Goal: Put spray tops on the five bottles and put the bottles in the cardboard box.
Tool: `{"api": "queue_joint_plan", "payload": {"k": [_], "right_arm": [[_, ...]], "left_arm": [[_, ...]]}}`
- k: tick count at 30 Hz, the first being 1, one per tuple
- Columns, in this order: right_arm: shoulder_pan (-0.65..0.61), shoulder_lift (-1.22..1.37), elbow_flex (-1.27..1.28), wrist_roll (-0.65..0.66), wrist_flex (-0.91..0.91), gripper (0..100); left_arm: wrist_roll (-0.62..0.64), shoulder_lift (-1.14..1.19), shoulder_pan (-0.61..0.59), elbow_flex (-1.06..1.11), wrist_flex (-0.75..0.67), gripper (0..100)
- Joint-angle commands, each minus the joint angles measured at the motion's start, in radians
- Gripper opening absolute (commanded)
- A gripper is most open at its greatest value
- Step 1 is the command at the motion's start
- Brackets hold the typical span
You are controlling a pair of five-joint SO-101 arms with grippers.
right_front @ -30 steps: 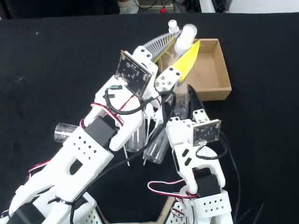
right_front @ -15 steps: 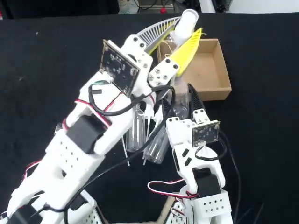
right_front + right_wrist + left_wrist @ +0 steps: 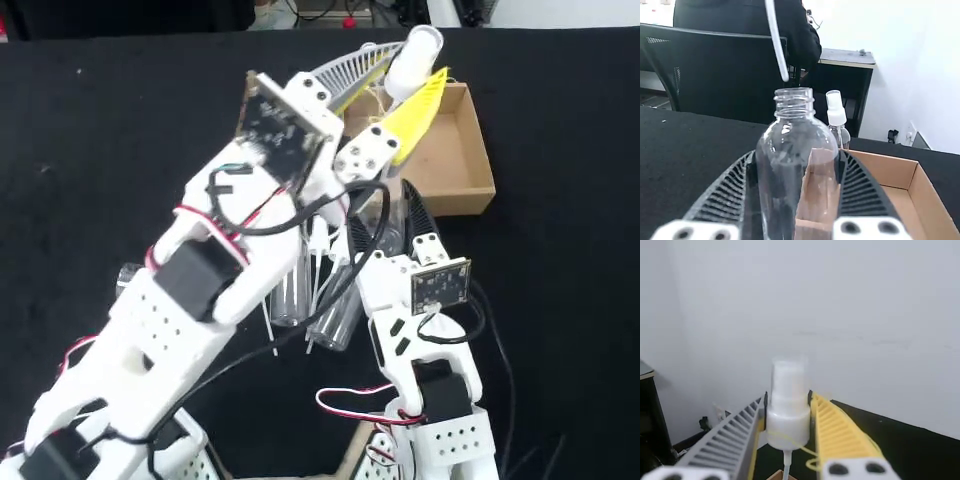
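Spray top (image 3: pixel 788 387) pinched in left gripper (image 3: pixel 786 401), upper centre of the high view, maybe over the box (image 3: pixel 470 160); right gripper (image 3: pixel 796 159) clamps an uncapped bottle (image 3: pixel 791 125).

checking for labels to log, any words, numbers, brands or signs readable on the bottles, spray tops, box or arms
No text can be read in these pictures.
clear bottle: bare, no label.
spray top: plain white, no marking.
cardboard box: plain brown, no print visible.
circuit boards on the arms: any markings are too small to read.
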Motion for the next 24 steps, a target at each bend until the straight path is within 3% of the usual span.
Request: {"api": "queue_joint_plan", "payload": {"k": [1,24], "right_arm": [[0.002,-0.097,-0.004,0.015,-0.031,9.3],[0.003,-0.097,-0.007,0.009,-0.025,9.3]], "left_arm": [[-0.006,0.04,0.015,-0.058,-0.048,10],[-0.002,0.052,-0.016,0.128,-0.044,10]]}}
